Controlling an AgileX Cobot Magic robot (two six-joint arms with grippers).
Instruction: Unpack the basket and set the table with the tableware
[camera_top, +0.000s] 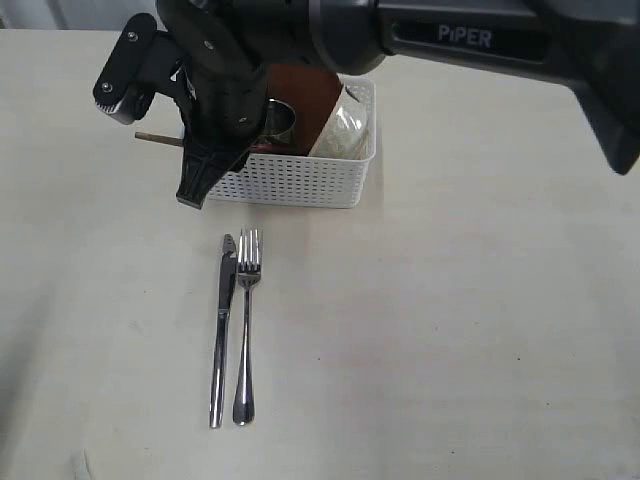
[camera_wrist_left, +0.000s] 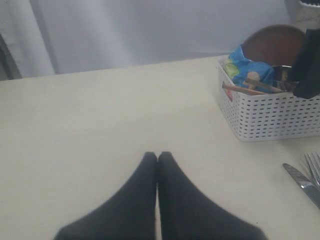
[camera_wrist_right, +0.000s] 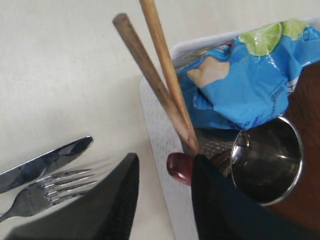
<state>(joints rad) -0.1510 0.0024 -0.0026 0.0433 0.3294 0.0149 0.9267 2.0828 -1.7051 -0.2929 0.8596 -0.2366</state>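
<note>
Reaching across the worktop (camera_top: 480, 330), the right arm (camera_top: 450, 40) points its jaws down, apart, astride the white basket's (camera_top: 300, 185) front wall by the chopsticks (camera_wrist_right: 160, 85) and red spoon (camera_wrist_right: 179, 167); the left jaws sit together; knife (camera_top: 221, 340) and fork (camera_top: 244, 330) lie before the basket.

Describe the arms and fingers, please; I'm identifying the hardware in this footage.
The right arm is smooth black, marked "PiPER" in pale grey lettering. The left fingers and the right fingers are plain matte black wedges that taper toward the tips.
</note>
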